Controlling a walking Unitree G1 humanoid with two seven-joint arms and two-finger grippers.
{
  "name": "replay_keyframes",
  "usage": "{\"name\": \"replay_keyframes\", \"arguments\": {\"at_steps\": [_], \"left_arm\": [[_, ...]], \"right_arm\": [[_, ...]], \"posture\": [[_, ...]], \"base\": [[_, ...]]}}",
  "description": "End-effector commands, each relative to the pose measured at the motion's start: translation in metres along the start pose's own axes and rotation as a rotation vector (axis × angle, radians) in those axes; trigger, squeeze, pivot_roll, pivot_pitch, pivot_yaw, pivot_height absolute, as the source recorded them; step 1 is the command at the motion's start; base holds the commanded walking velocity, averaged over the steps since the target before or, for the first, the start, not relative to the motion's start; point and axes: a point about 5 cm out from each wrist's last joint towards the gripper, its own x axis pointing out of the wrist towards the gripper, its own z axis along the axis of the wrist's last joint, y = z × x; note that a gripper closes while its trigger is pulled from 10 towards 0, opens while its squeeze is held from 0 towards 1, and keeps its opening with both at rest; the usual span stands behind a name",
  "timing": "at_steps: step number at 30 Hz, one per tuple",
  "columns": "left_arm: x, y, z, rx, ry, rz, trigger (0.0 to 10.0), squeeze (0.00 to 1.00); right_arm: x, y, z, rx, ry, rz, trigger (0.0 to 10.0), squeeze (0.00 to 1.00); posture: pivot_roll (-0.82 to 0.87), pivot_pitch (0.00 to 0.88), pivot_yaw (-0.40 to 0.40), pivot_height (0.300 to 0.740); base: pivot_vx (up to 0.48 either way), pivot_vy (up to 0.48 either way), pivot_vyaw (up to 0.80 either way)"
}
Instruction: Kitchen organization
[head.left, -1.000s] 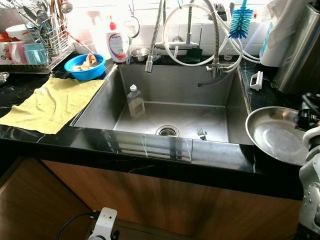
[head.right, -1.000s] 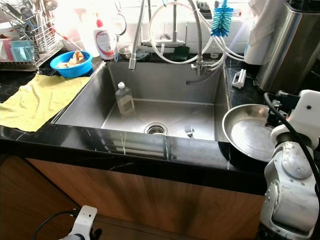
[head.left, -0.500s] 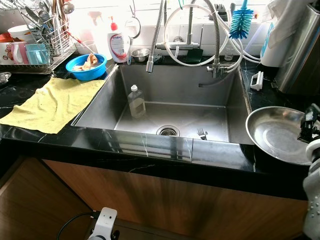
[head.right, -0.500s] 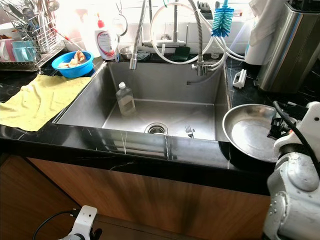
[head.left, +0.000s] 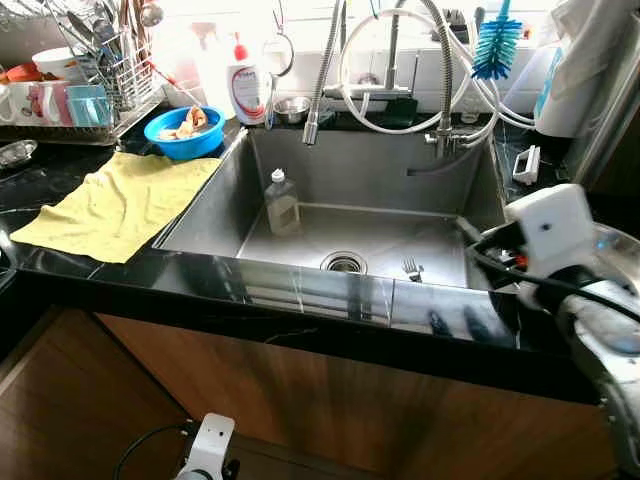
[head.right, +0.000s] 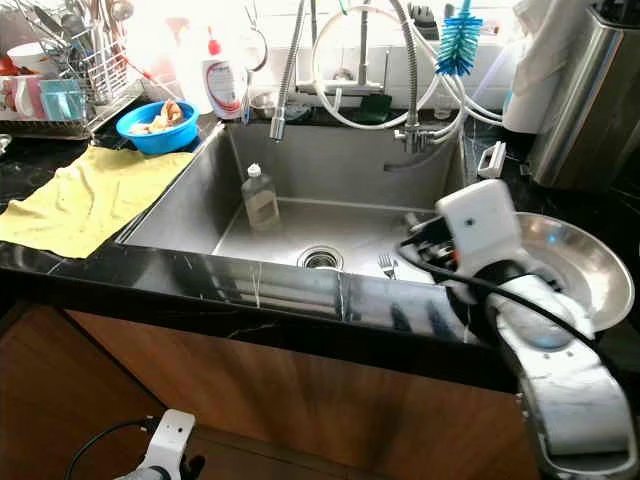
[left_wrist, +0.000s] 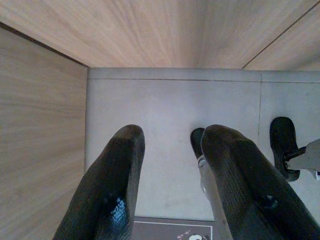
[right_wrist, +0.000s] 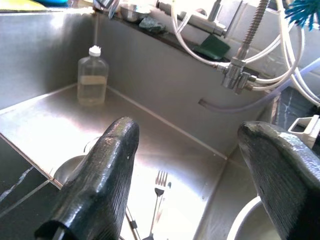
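My right tool (right_wrist: 190, 170) is held over the front right corner of the sink (head.left: 350, 180), fingers spread wide apart and empty. Through the gap between them a fork (right_wrist: 159, 186) lies flat on the sink floor, just beside the drain (head.left: 343, 263); this approach angle appears chosen to bring the fingers down on it. The fork is my likely pickup target, though the task sentence does not name one.

A clear plastic bottle (head.left: 283, 201) stands upright near the sink's back left corner, well apart from the fork. A steel bowl (head.right: 575, 255) sits on the desk (head.left: 300, 300) just right of the sink, behind my right wrist. Left of the sink, a yellow cloth (head.left: 120, 205) lies spread out, with a blue bowl (head.left: 184, 130) and a dish rack (head.left: 100, 85) beyond it.

My left tool (left_wrist: 172, 190) hangs idle below the sink front, fingers slightly parted, pointing at the floor (left_wrist: 170, 115).
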Motion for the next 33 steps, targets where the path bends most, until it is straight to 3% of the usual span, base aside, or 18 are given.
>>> {"name": "replay_keyframes", "arguments": {"at_steps": [1, 12, 16, 19, 33], "left_arm": [[-0.001, 0.005, -0.001, 0.003, 0.010, 0.017, 10.0, 0.00], [-0.001, 0.005, -0.001, 0.003, 0.011, 0.016, 10.0, 0.00], [-0.001, 0.005, -0.001, 0.003, 0.012, 0.013, 10.0, 0.00], [-0.001, 0.005, -0.001, 0.003, 0.013, 0.012, 10.0, 0.00], [-0.001, 0.005, -0.001, 0.004, 0.013, 0.010, 10.0, 0.00]], "right_arm": [[0.003, 0.004, 0.003, -0.023, 0.010, 0.025, 10.0, 0.00], [0.004, 0.005, -0.001, -0.038, 0.049, 0.023, 10.0, 0.00], [0.006, 0.001, -0.017, -0.060, 0.181, -0.044, 10.0, 0.00], [0.006, 0.003, -0.023, -0.073, 0.220, -0.038, 10.0, 0.00], [0.005, -0.002, -0.032, -0.128, 0.304, -0.098, 10.0, 0.00]], "posture": [[-0.20, 0.000, 0.075, 0.740], [-0.20, 0.000, 0.076, 0.740], [-0.20, 0.000, 0.077, 0.740], [-0.20, 0.000, 0.076, 0.740], [-0.20, 0.000, 0.080, 0.740]], "base": [[0.000, 0.000, 0.00], [0.000, 0.000, 0.00], [0.000, 0.000, 0.00], [0.000, 0.000, 0.00], [0.000, 0.000, 0.00]]}}
